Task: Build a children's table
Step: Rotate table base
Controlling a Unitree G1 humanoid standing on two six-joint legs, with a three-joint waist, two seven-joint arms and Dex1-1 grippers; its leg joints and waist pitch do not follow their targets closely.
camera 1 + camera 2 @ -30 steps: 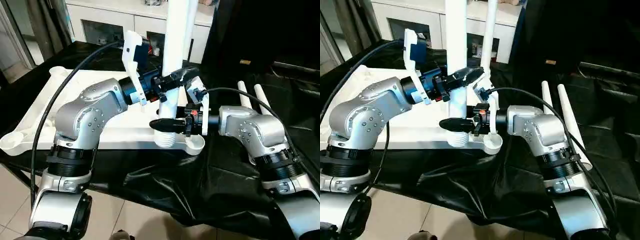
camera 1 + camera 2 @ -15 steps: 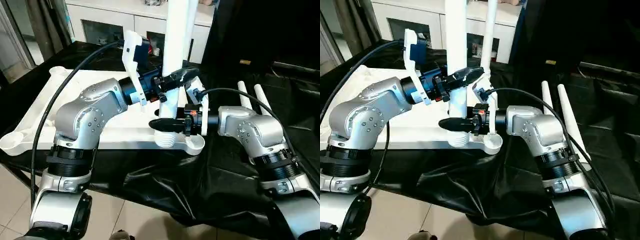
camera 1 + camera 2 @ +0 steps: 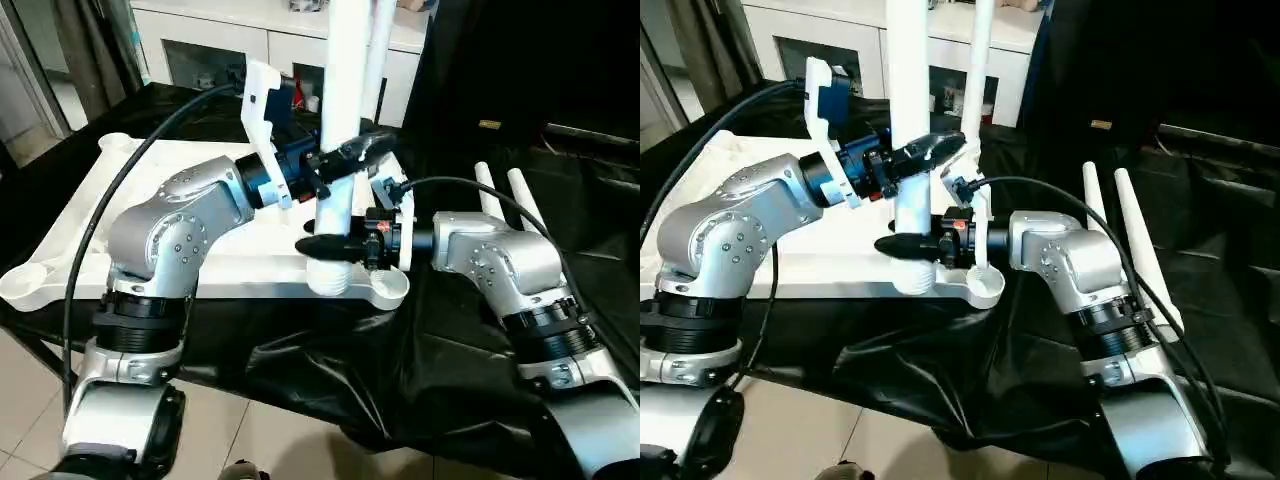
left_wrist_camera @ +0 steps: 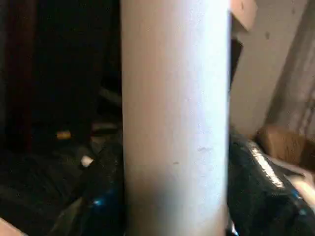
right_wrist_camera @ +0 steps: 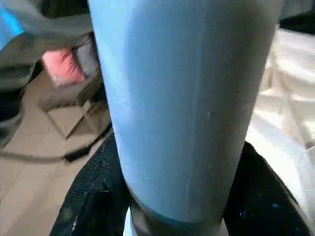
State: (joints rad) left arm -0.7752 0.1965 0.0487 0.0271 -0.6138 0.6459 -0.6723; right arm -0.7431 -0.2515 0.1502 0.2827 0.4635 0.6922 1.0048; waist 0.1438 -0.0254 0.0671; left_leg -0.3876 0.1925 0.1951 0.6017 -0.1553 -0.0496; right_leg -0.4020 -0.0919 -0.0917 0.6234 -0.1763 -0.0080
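Note:
The white tabletop (image 3: 90, 210) lies underside up on the black-draped bench. One white leg (image 3: 345, 60) stands upright at the near right corner socket (image 3: 392, 290), its ribbed foot by the rim. My left gripper (image 3: 340, 160) is partly open around this leg partway up, and black fingers (image 4: 106, 196) flank the tube (image 4: 174, 123). My right gripper (image 3: 325, 245) is shut on the same leg just above its foot, and its fingers (image 5: 88, 196) press both sides of the tube (image 5: 187, 98). A second leg (image 3: 983, 60) stands upright behind.
Two loose white legs (image 3: 505, 195) lie side by side on the black cloth (image 3: 400, 360) to the right. A white cabinet with glass doors (image 3: 230, 50) stands behind the bench. Tiled floor (image 3: 30, 400) lies below the bench's front edge. A black cable (image 3: 110, 200) arcs over my left arm.
My right gripper's fingers have closed in on the lower leg. The leg and my left gripper have shifted slightly to the left.

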